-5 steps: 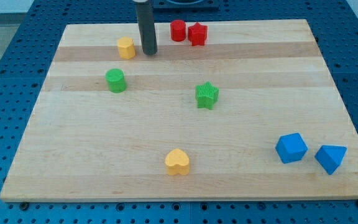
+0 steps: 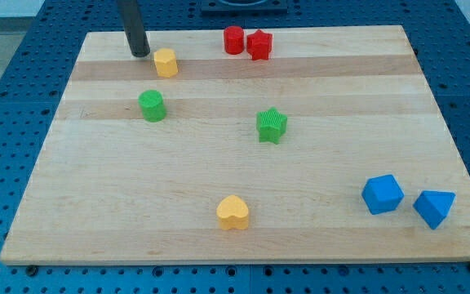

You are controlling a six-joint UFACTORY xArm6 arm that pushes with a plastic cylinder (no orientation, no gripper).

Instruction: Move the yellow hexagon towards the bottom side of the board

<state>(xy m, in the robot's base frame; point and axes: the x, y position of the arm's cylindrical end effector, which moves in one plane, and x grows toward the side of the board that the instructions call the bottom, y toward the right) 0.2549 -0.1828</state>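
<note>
The yellow hexagon (image 2: 166,62) sits near the top of the wooden board (image 2: 243,237), left of centre. My tip (image 2: 140,53) rests on the board just to the left of the hexagon and slightly above it, a small gap apart. The dark rod rises out of the view's top.
A green cylinder (image 2: 152,105) lies below the hexagon. A red cylinder (image 2: 233,39) and a red star (image 2: 259,44) sit at the top centre. A green star (image 2: 272,125) is mid-board. A yellow heart (image 2: 233,212) is near the bottom. A blue cube (image 2: 382,194) and a blue prism (image 2: 434,207) sit bottom right.
My tip has moved from the right of the yellow hexagon to its left, passing above it. No block has moved.
</note>
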